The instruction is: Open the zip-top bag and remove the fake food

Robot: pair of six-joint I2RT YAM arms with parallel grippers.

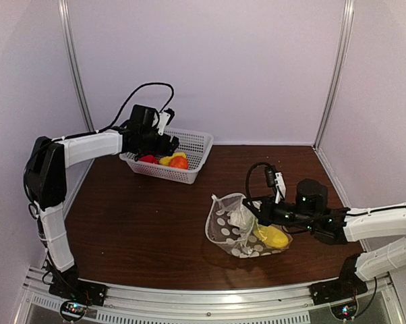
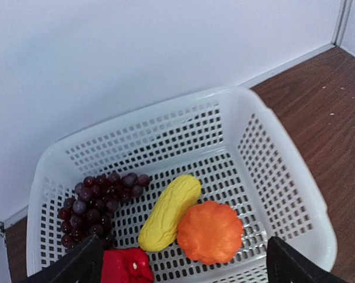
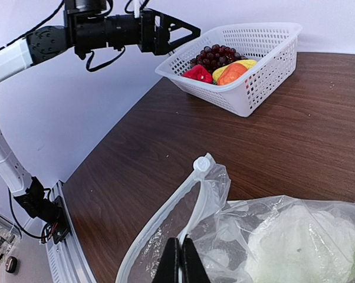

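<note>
1 white lattice plastic basket [image 1: 189,174] sits far left; the left gripper [image 1: 169,143] hangs above it, spread wide and empty. 1 clear, white-dotted soft-plastic zip-top bag [image 1: 226,226] lies near right. It looks light, crinkly and slippery, best held by its stiffer rim, where the right gripper [image 3: 177,262] is clenched. Of the fake food, 4 pieces lie in the basket: purple grape bunch [image 2: 98,206], yellow pod [image 2: 168,212], orange ball [image 2: 210,231], red piece [image 2: 125,265]. 2 remain bagged: white lump [image 3: 301,236], yellow piece [image 1: 272,236].

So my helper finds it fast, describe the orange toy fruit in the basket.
Look to the white lattice basket at the back left of the brown table, by the wall. Inside, the orange fruit lies against a long yellow piece. It alone is round, bumpy and orange; its other neighbours are dark purple grapes and a red piece.
</note>
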